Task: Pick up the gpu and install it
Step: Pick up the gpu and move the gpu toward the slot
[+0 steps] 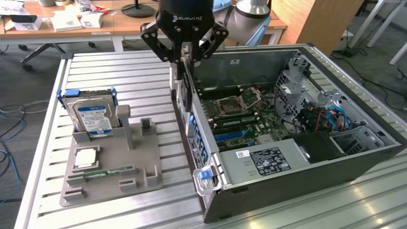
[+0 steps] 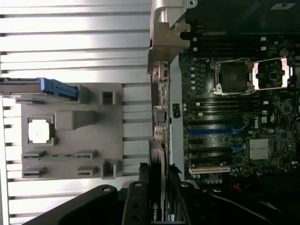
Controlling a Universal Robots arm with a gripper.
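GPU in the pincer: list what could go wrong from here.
1. The gpu hangs edge-on right by the case's rear wall; it may catch on it when lowered.
2. The pincer grips only its upper end, so the card might swing or slip.
3. A crooked descent could scrape the motherboard near the blue slots.

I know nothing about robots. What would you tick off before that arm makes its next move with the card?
1. Card gripped: the graphics card hangs on edge between the fingers of the gripper: ok.
2. Case open: the computer case lies with its side off and the motherboard exposed: ok.
3. Slots free: the blue slots look unoccupied: ok.
4. Card seated: it hangs at the case's rear wall, above the board: not ok.
5. Card edge lined up with a slot: cannot tell.
6. Hard drive in its holder stands apart from the arm: ok.
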